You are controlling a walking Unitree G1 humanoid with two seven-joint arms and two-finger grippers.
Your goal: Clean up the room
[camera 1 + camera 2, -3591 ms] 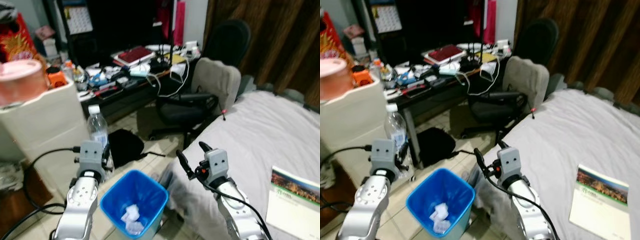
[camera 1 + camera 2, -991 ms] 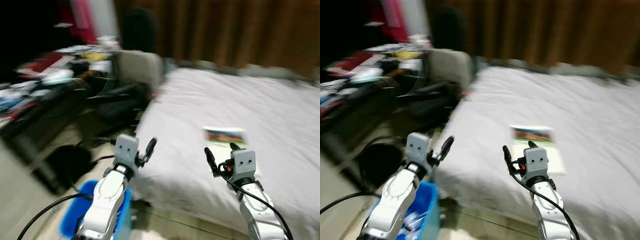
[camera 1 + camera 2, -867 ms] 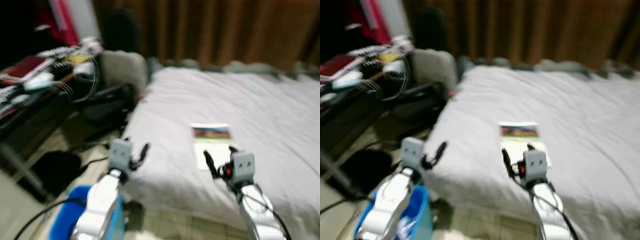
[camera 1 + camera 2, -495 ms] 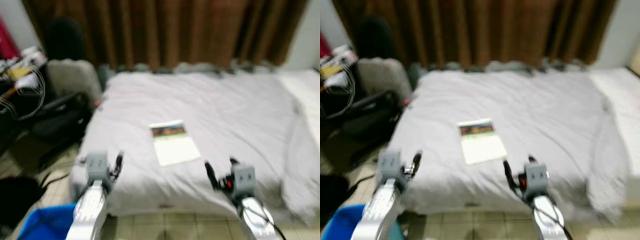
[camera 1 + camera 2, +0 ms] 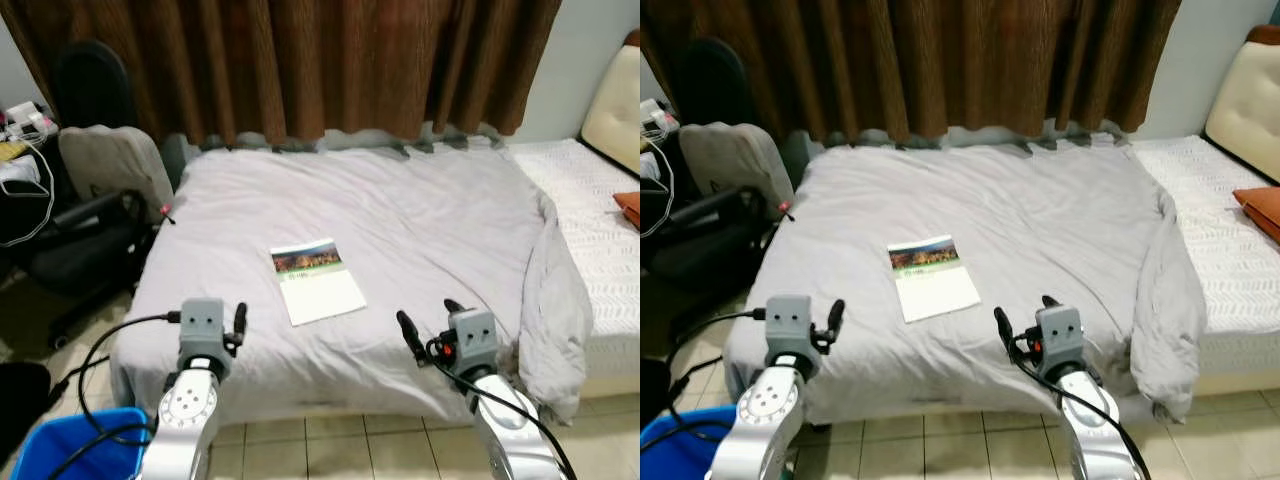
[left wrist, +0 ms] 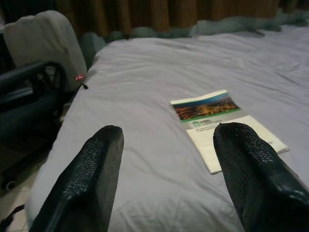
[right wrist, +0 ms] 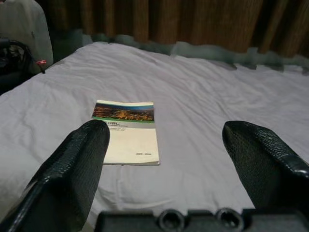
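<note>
Now both pairs of fingers are held apart and empty, raised in front of the robot at the foot of the bed. The left gripper is seen at about 7 o'clock in the head views, the right gripper at about 5 o'clock; neither touches anything. Between the left fingers and beyond them, the booklet is framed, and it is framed between the right fingers as well.

The booklet lies flat on the grey bedcover, near the centre of the head views, at roughly 11 o'clock from the right gripper and 1 o'clock from the left, apart from both. It is the one loose item on the bed and is judged to be the next thing to be tidied.

Further out, a blue bin stands on the tiled floor at 7 o'clock, and an office chair with a cushion is seen at 9 o'clock beside the bed. Brown curtains hang at 12 o'clock. A second, white bed lies at 3 o'clock.

As for progress, the booklet has not yet been picked up, so the approach and grasp are judged to remain.
</note>
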